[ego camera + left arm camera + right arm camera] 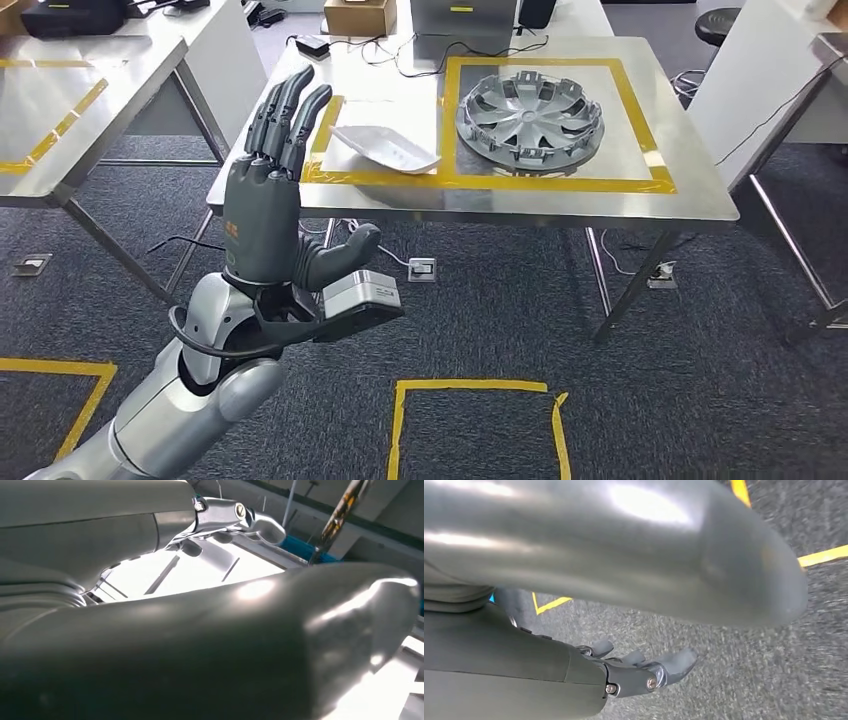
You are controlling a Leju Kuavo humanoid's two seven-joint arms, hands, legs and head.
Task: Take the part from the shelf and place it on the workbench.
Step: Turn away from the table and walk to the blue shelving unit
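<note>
— Where do we stand on the task?

— We read it as the placing step done, or very nearly. A pale flat part (385,148) lies on the bench (690,190), across the yellow tape beside the framed square that holds the grey wheel cover (529,118). Which of the two is the task's own thing we can't settle from here; both rest on the bench, neither in a hand.

— And our left hand?

— Our left hand (268,200) is raised in front of the bench's near edge, back toward the camera, fingers straight and spread upward, thumb out to the side. It holds nothing and touches nothing.

— The right?

— Our right hand (639,667) hangs over the grey carpet, fingers loosely apart and empty.

— So the next move?

— We judge it calls for lowering the left arm clear of the bench edge without brushing the pale part.
</note>
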